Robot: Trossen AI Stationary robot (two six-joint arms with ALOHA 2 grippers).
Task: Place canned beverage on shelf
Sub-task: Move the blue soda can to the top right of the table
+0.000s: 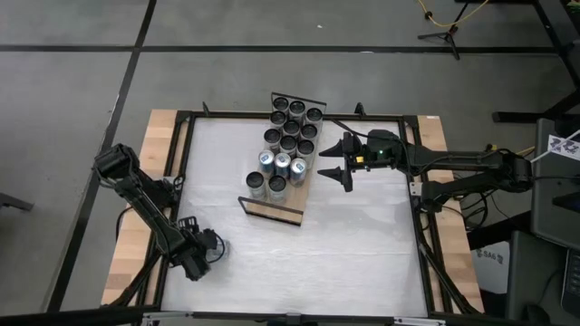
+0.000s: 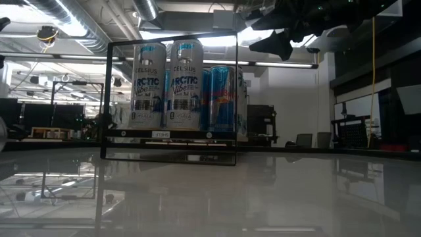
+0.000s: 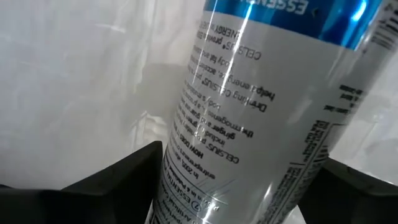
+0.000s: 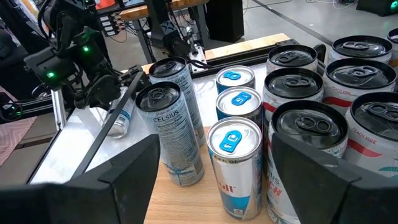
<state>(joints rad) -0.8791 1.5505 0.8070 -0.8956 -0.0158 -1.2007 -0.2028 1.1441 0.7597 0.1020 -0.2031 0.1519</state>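
Observation:
A silver and blue Celsius can (image 3: 249,106) sits between the fingers of my left gripper (image 3: 239,180), which is near the table's near left corner (image 1: 201,254). The can also shows in the right wrist view (image 4: 121,121), slanting down from that gripper. The shelf (image 1: 272,206), a light-wood board with black wire rails, lies mid-table and holds several upright cans (image 1: 288,143). My right gripper (image 1: 333,160) is open and empty, raised just right of the shelf, facing the cans (image 4: 233,155). It also shows at the top of the low view (image 2: 283,39). My left gripper has the can's silver side wall (image 3: 186,180) pinched between its two fingers (image 3: 118,180), which lie across the can. The can's blue-banded end (image 3: 292,18) points away from the wrist. Whether the can rests on the table or is lifted, I cannot tell.
The shelf's near end (image 1: 276,210) has bare wood in front of the cans. The white tabletop (image 1: 362,254) lies inside a black frame with wooden strips at both sides. Equipment and a dark stand (image 4: 74,62) show beyond the table.

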